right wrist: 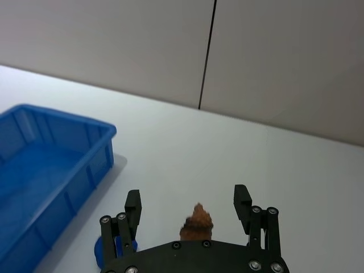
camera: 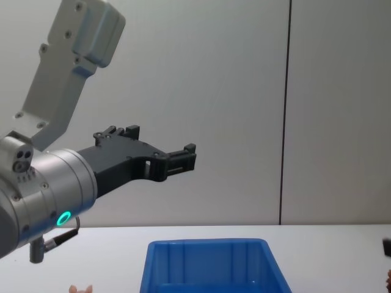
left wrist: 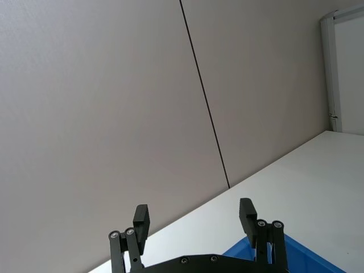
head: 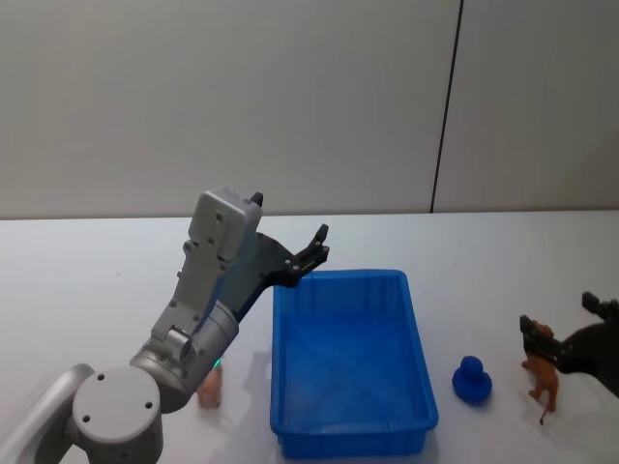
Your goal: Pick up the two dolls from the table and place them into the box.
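Head view: the box (head: pixel 352 437) sits centrally toward the near edge of the table (head: pixel 87 290). The pink doll (head: pixel 211 387) stands just beside the box's left wall, partly hidden by my left arm. The brown doll (head: pixel 543 380) is toward the right edge, beyond a small blue toy (head: pixel 472 379). The right gripper (head: pixel 559 315) is low at the brown doll, and the left gripper (head: pixel 314 249) is raised over the box's far left corner. Left wrist view: its fingers (left wrist: pixel 246 211) are spread wide with nothing between them, aimed at the grey wall (left wrist: pixel 102 114). Right wrist view: the fingers (right wrist: pixel 243 199) are spread wide and the brown doll's top rises between them, touching neither. I judge the step in hand to be the grasp of the brown doll. To do it well I would centre it, close on the body rather than the thin legs, lift straight, and clear the blue toy and the box rim before releasing. Chest view: the left gripper hangs high above the box, and the pink doll's tips show at the near edge. The surface is plain white and matte. The wall behind is grey with one dark vertical seam (camera: pixel 285 110).
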